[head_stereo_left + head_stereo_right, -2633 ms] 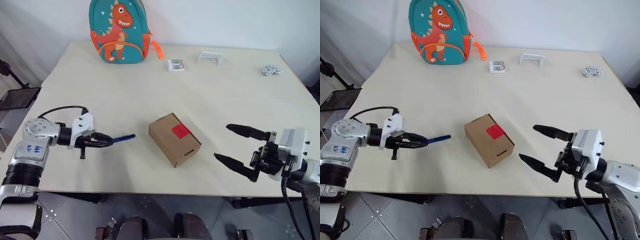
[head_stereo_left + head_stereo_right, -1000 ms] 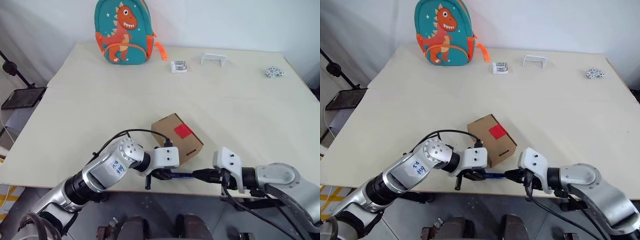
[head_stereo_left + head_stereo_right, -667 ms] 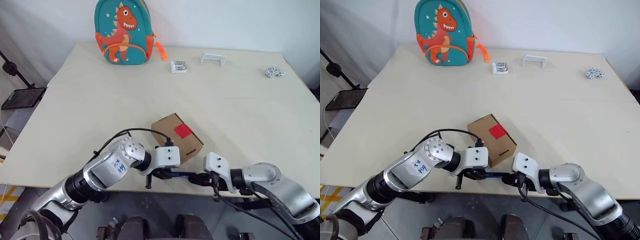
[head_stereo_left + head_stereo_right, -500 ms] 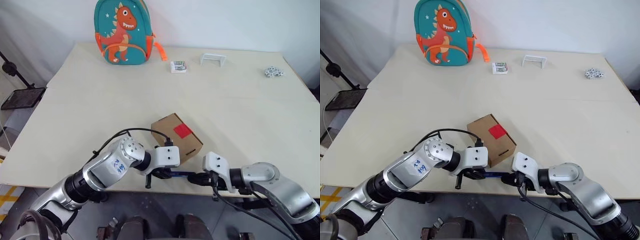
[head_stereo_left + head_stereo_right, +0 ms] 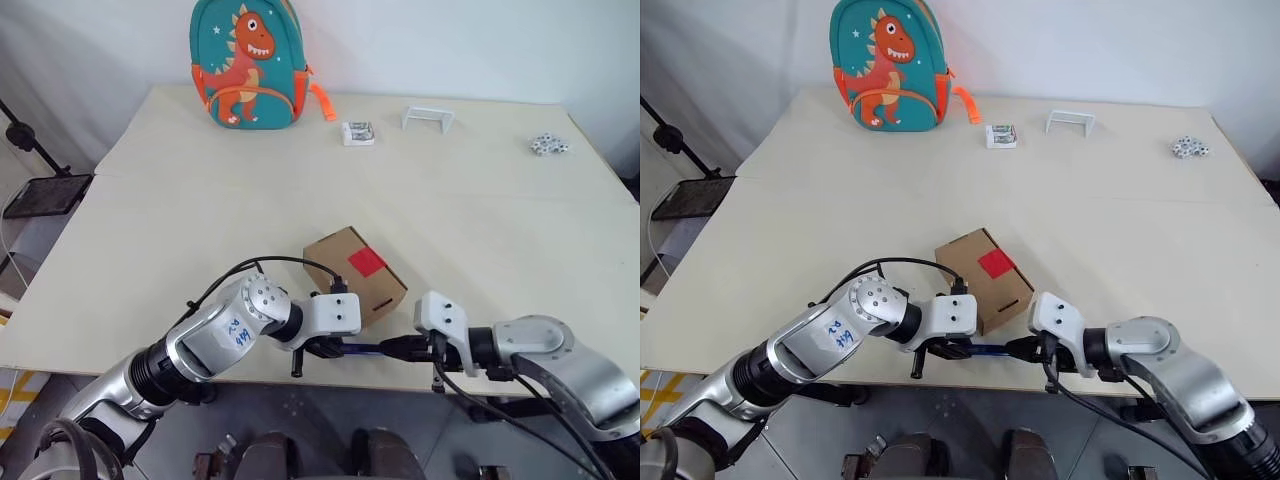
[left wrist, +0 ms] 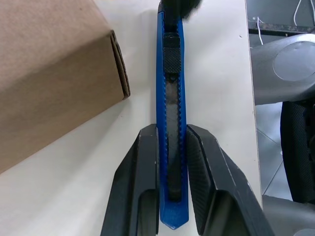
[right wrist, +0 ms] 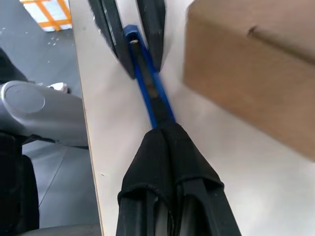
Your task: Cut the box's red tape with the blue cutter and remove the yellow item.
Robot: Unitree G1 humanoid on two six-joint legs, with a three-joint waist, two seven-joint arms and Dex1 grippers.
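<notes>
Blue, slim, pen-shaped cutter (image 5: 362, 349) lies level along the table's (image 5: 480, 220) near edge, beside the brown cardboard box (image 5: 355, 277). Left gripper (image 6: 170, 162) clamps one end from the left; right gripper (image 7: 165, 135), fingers together, grips the other, both angled downward. Red square tape (image 5: 365, 262) tops the box.

Blue cutter (image 6: 170, 118) clamped in the left claw (image 6: 171, 162), beside the box (image 6: 54, 73).

Two black fingers (image 6: 140, 187) press the cutter's sides near its rear end; its dark ribbed slider sits further along the body, and the far end meets a black shape at the frame's edge. The brown box's corner lies just beside the cutter on the pale worktop (image 6: 216, 73), near the worktop's edge.
</notes>
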